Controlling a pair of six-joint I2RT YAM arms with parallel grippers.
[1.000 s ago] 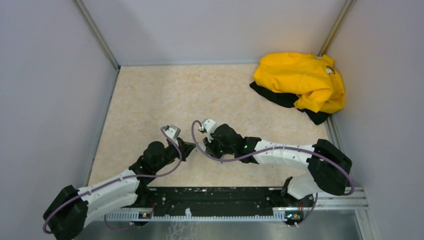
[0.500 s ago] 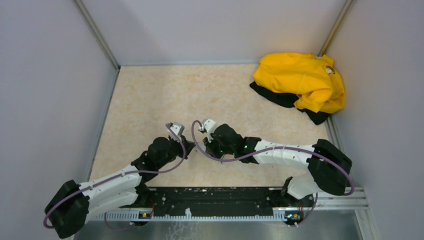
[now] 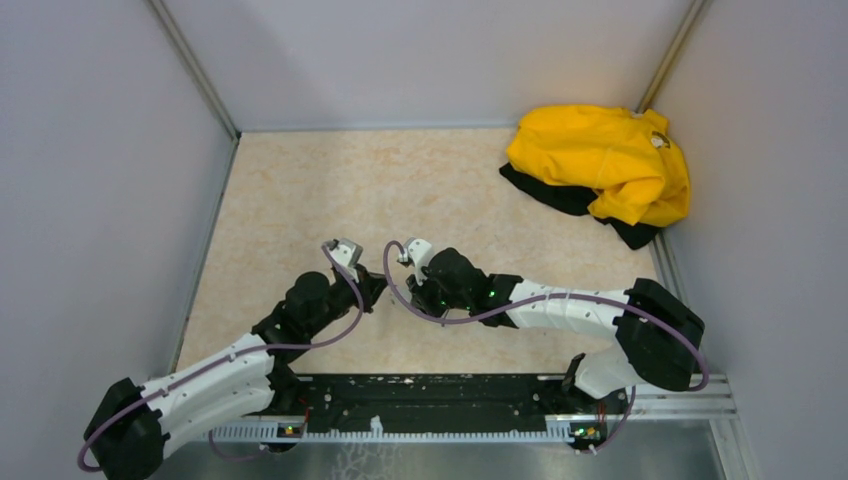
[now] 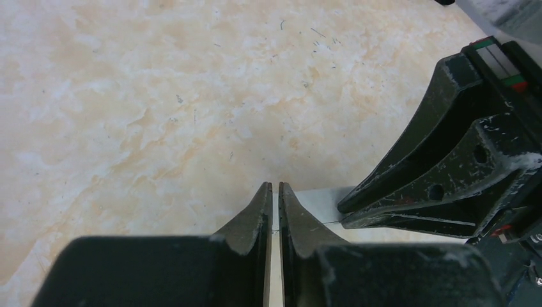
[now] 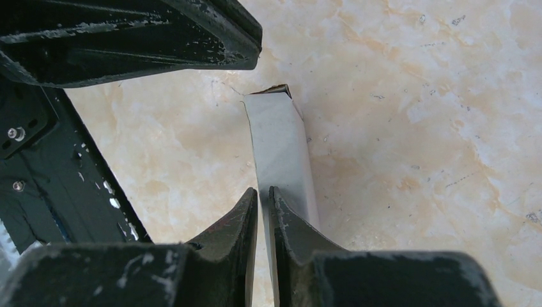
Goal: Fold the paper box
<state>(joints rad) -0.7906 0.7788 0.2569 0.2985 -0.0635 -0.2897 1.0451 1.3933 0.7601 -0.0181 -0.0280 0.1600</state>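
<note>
The two arms meet in the lower centre of the top view, tip to tip over the table. The R pincer is closed on the box. In the R wrist view the pale grey card, pressed to a narrow strip, goes into the slit btw. the two fingers. From there it runs up to the centre of the frame, where its end shows a small dark opening. If the strip lies flat or stands on edge, I cannot tell.

The L pincer is closed also, w/ only a thin slit btw. the fingers, and nothing is seen held in it. In the R wrist view it fills the upper left corner, its tip just beside the far end of the box; touching or not, cannot tell. In the L wrist view a small piece of the box shows at lower centre, btw. the L fingers and the R pincer at the right edge. In the top view the arms hide the box.

A yellow garment lies in the upper right corner of the table, on a black cloth, well apart from the arms.
</note>
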